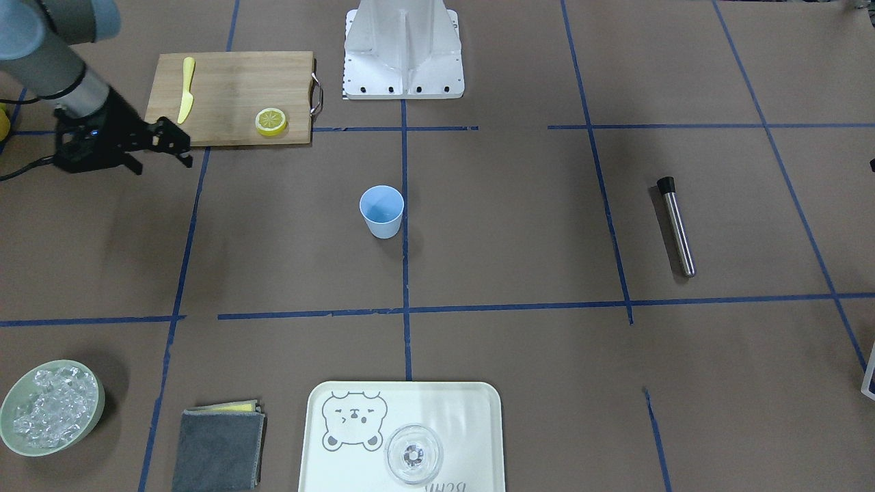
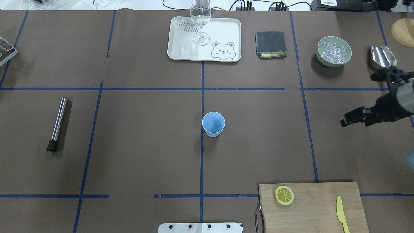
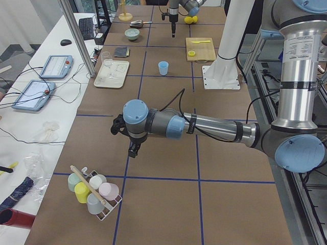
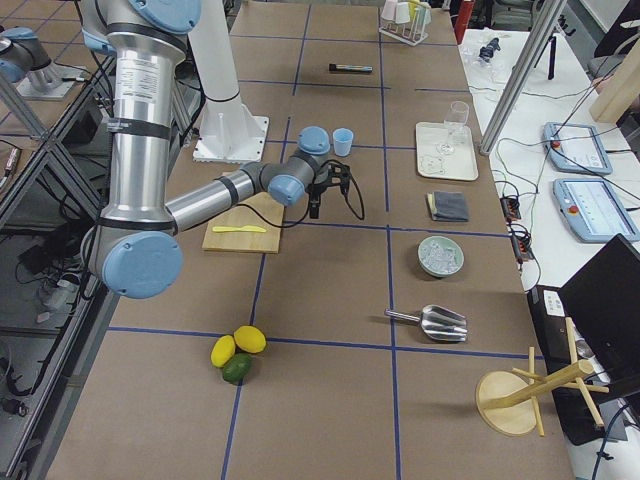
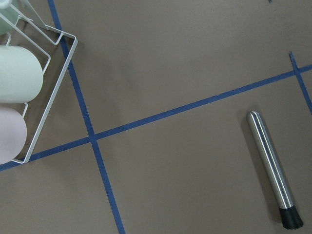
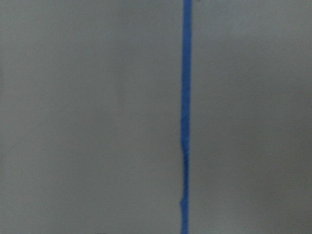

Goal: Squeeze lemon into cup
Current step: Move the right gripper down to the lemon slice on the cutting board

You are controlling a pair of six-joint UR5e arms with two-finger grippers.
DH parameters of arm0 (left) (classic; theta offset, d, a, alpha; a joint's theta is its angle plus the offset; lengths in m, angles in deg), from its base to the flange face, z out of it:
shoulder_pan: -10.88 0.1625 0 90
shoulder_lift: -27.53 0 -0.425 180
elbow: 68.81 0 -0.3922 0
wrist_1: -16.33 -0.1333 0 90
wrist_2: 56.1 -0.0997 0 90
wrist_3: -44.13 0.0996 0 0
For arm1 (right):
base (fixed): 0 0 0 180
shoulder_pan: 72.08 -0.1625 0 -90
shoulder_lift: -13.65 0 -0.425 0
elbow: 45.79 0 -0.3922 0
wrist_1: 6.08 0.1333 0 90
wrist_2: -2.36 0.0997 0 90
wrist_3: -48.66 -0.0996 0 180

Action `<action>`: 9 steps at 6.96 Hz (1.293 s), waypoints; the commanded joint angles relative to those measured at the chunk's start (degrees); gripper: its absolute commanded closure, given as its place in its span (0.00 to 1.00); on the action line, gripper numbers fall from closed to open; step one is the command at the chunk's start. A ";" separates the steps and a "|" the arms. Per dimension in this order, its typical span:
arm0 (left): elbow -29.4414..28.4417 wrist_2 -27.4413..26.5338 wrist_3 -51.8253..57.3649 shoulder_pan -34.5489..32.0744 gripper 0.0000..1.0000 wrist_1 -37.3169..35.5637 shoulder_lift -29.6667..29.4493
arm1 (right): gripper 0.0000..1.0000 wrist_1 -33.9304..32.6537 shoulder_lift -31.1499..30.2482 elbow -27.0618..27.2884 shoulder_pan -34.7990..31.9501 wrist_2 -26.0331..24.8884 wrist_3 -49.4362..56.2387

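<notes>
Right hand (image 2: 357, 100), spread wide and empty, hovers off the wooden cutting board (image 2: 317, 210), presumably staged to collect the yellow-green lemon slice (image 2: 284, 195) for the light-blue tapered cup (image 2: 213, 124); the left hand (image 3: 134, 149) is open too.

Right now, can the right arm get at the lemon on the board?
Probably yes. The lemon lies uncovered on the board, the knife well aside, and the right arm hangs over bare table nearby with nothing between.

Right-wrist view is blurred; only blue tape (image 6: 185, 97) is resolved. Cutting board (image 2: 310, 207) is cropped at the overhead's bottom edge, and the toy knife (image 2: 341, 212) on it is clipped too. Left gripper (image 3: 134, 149) is seen open in the left view.
</notes>
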 commanded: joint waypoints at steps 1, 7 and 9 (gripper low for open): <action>-0.03 0.10 -0.08 0.07 0.00 0.02 0.00 | 0.01 -0.47 2.91 2.38 13.99 -10.06 -14.62; -0.03 0.27 -0.43 -0.02 0.00 0.02 0.17 | 0.02 -17.08 7.57 5.28 24.30 -17.54 -18.26; 0.06 0.27 -0.43 -0.02 0.00 0.02 0.17 | 0.05 -17.08 7.49 3.88 24.21 -17.63 -18.26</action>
